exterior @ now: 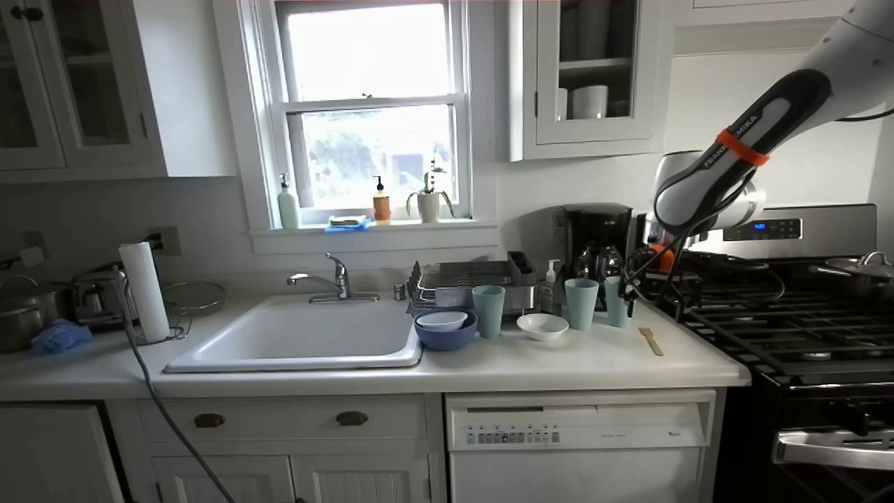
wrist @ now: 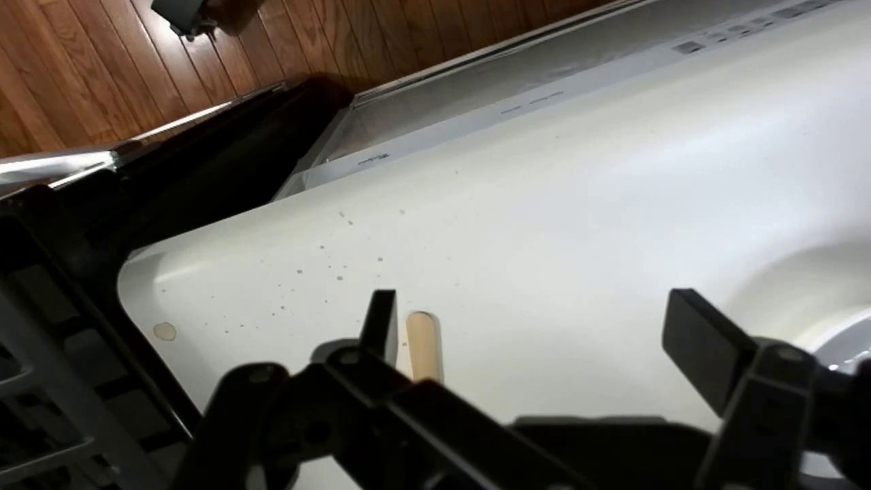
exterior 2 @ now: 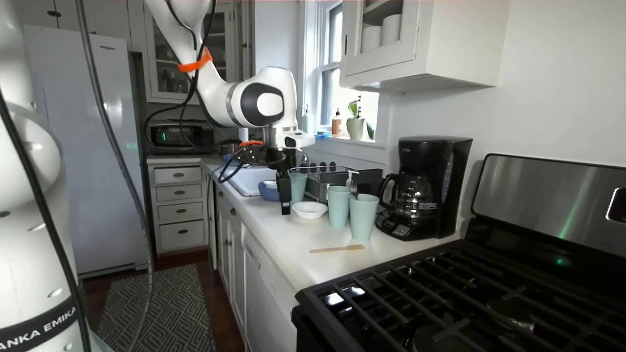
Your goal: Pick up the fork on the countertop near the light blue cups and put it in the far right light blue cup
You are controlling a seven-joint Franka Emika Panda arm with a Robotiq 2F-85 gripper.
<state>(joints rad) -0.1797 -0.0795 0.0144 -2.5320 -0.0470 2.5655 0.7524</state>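
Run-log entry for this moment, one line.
gripper: open, holding nothing; fork: on countertop; light blue cups: upright; placement: not yet done

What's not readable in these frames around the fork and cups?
Fork, wrist view: all but the handle end hidden behind the jaws.
Its prongs, both exterior views: too small to make out.
Far right cup, in an exterior view: right side partly hidden by the jaws.
Bottom inside that cup, both exterior views: hidden by its wall.
White dish, wrist view: cut off by right edge.

The bent arm (exterior 2: 261, 105) holds its gripper (wrist: 534, 323) pointing downward, the fingers (wrist: 705, 350) spread wide apart.
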